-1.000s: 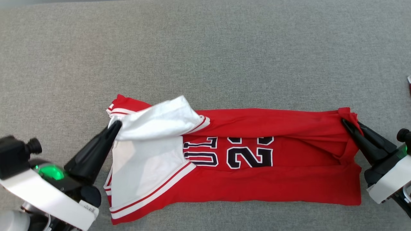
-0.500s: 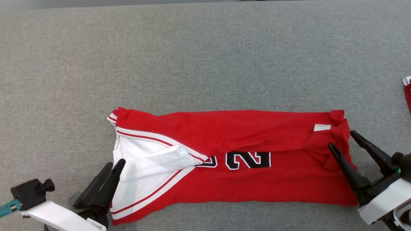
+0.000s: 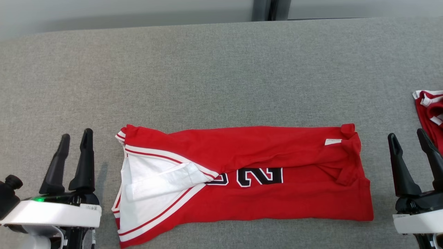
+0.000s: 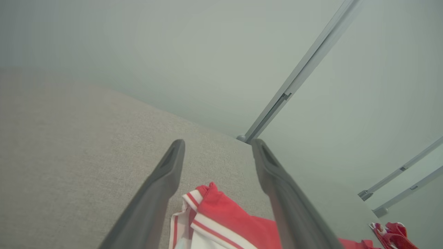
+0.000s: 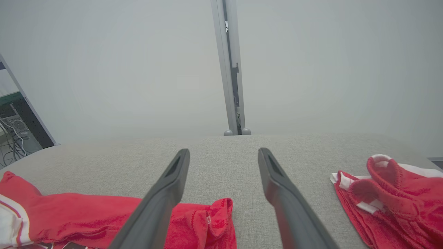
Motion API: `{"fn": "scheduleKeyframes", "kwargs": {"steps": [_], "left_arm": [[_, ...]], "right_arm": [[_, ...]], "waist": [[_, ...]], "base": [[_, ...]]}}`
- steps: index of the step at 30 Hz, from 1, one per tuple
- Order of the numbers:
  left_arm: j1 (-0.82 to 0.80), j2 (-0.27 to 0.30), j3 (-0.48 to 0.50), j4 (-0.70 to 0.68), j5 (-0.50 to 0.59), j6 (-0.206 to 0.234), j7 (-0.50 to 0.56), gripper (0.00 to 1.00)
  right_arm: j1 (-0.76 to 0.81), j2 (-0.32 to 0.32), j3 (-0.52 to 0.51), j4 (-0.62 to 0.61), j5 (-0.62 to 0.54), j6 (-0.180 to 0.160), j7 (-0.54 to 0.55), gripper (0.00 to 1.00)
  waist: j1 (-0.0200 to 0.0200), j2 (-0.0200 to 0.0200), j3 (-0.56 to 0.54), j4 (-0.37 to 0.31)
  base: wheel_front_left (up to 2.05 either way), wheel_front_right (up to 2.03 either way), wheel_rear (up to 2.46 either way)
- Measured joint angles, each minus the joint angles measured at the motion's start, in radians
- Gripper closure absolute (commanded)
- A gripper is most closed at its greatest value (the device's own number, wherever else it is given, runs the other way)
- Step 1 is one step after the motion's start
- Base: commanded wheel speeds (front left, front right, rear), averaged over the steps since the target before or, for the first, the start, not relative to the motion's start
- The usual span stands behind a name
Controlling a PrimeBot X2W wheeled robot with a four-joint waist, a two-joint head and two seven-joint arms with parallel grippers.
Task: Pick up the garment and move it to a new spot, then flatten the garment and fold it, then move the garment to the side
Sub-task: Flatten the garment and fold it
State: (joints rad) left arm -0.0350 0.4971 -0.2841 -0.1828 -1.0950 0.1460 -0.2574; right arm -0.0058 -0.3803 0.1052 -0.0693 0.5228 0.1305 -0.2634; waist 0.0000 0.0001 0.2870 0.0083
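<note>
At lower left my left gripper (image 3: 77, 134) stands spread and empty, the folded red jersey (image 3: 263, 204) lies flat across the lower middle on the grey cloth surface (image 3: 221, 69), and at lower right my right gripper (image 3: 405, 134) gapes empty.

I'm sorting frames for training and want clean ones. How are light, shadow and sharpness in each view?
Head view: even soft light, sharp; the left claw casts a faint shadow on the table. Left wrist view: hazy, washed out, the wall post tilted across the frame. Right wrist view: the same milky haze, the table edge bowed.
</note>
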Motion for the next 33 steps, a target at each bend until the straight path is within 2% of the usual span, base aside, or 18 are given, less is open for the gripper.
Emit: {"fn": "scheduleKeyframes", "kwargs": {"steps": [6,10,15,19,26,33], "left_arm": [[-0.022,-0.096,0.049,-0.057,0.306,0.148,-0.002,0.0],[-0.03,-0.15,0.03,-0.059,0.481,0.174,-0.002,0.0],[-0.01,-0.202,0.016,0.003,0.622,0.153,-0.002,0.0],[0.01,-0.201,0.013,0.081,0.692,0.112,-0.002,0.0],[0.028,-0.204,0.026,0.152,0.731,0.056,-0.002,0.0],[0.028,-0.222,0.044,0.175,0.745,0.029,-0.002,0.0]], "right_arm": [[-0.01,0.121,-0.083,-0.019,-0.125,0.0,0.003,0.0],[-0.017,0.174,-0.096,-0.017,-0.196,0.0,0.018,0.0],[-0.008,0.21,-0.089,0.017,-0.253,0.0,0.029,0.0],[0.014,0.223,-0.087,0.049,-0.276,0.0,0.043,0.0],[0.049,0.227,-0.1,0.086,-0.281,0.0,0.054,0.0],[0.058,0.232,-0.109,0.093,-0.274,0.0,0.061,0.0]], "waist": [[0.0,0.0,-0.027,-0.017],[-0.0001,0.0,-0.05,-0.023],[0.0,0.0,-0.085,-0.028],[0.0,0.0,-0.112,-0.026],[0.0,0.0,-0.138,-0.008],[0.0,0.0,-0.147,0.009]], "base": [[0.0,0.0,0.0],[0.0,0.0,0.0],[0.0,0.0,0.0],[0.0,0.0,0.0],[0.0,0.0,0.0],[0.0,0.0,0.0]]}}
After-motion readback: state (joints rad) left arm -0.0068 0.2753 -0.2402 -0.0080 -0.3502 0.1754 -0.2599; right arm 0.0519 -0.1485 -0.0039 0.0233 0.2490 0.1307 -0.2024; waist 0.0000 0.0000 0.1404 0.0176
